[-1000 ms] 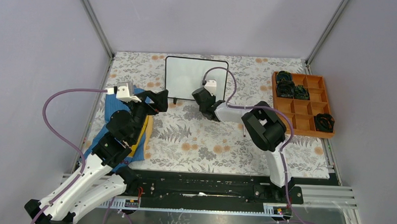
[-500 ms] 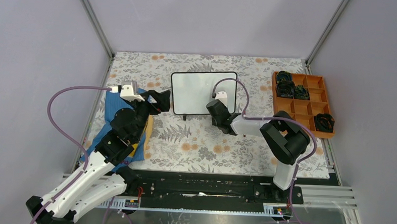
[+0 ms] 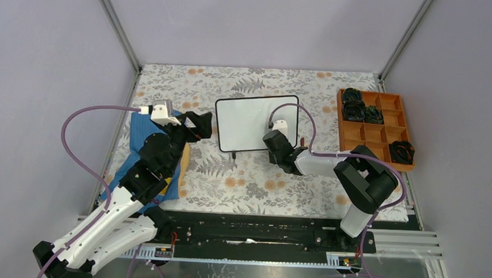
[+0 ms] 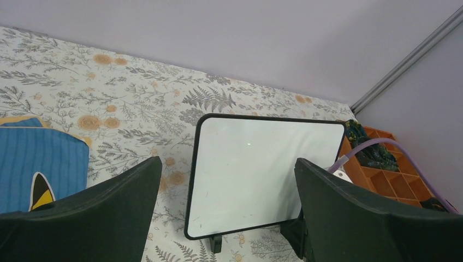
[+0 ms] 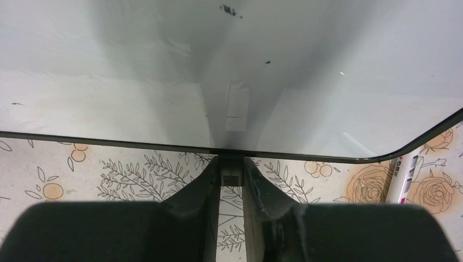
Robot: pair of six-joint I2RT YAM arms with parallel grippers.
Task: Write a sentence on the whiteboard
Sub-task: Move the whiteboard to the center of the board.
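The whiteboard (image 3: 250, 121) stands upright mid-table, white with a thin black frame and small black feet. Its face (image 4: 262, 164) is blank apart from faint smudges, so the sentence is not in view. My right gripper (image 3: 274, 142) is at the board's right lower edge. In the right wrist view my right gripper (image 5: 230, 170) is shut on one black foot (image 5: 230, 176) under the board's bottom edge (image 5: 136, 141). My left gripper (image 3: 200, 123) hangs open just left of the board and apart from it. In the left wrist view my left gripper (image 4: 226, 166) frames the board between its wide fingers.
An orange compartment tray (image 3: 381, 133) with dark items sits at the right, also in the left wrist view as the tray (image 4: 398, 180). A blue cloth (image 3: 142, 141) lies under my left arm. A white marker (image 5: 403, 173) lies on the floral mat beside the board's right corner.
The whiteboard has slid right and toward the near edge, carried by my right gripper. My left gripper has shifted slightly right and stayed open.
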